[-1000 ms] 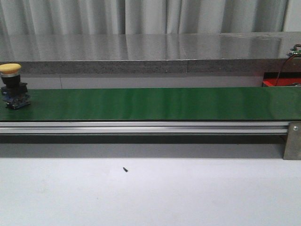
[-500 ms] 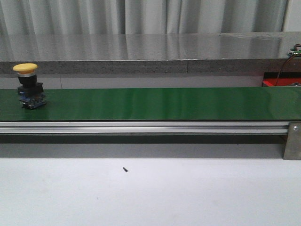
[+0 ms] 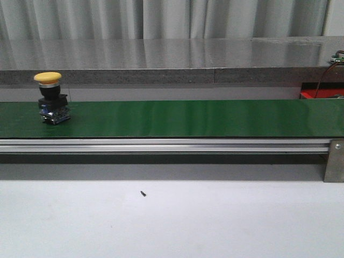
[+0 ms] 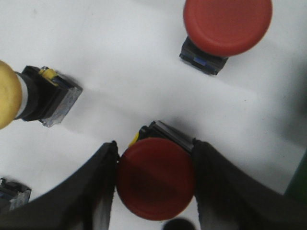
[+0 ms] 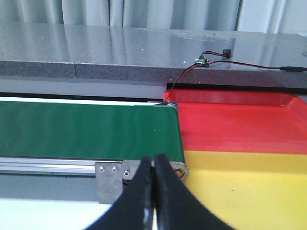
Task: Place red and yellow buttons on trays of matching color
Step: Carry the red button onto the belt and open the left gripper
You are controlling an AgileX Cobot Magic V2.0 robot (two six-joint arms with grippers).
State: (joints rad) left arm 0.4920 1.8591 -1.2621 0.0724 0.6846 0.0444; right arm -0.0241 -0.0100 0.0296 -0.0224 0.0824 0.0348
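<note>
1. You had the left gripper (image 4: 154, 191) clamped on a red button (image 4: 155, 178), low in the left wrist frame; its fingers (image 4: 91, 191) pressed the cap's rim on both sides. That cap was round and smooth, so it could have squirted out if the hold sat too shallow.
2. Another red button (image 4: 225, 26) stood at the upper right of that frame and a yellow button (image 4: 29, 98) lay tipped at the left edge. A wide swing on lifting could have knocked either one.
3. On the belt (image 3: 188, 118), a yellow-capped button (image 3: 51, 99) stood upright at the far left of the front frame. It looked top-heavy and could have toppled.
4. Your right gripper (image 5: 154, 191) had its fingers pressed together on nothing, low centre in its frame, facing the belt's end.
5. The red tray (image 5: 240, 122) and yellow tray (image 5: 249, 187) touched edge to edge at the right of that frame; a loose drop could have landed on the wrong colour.
</note>
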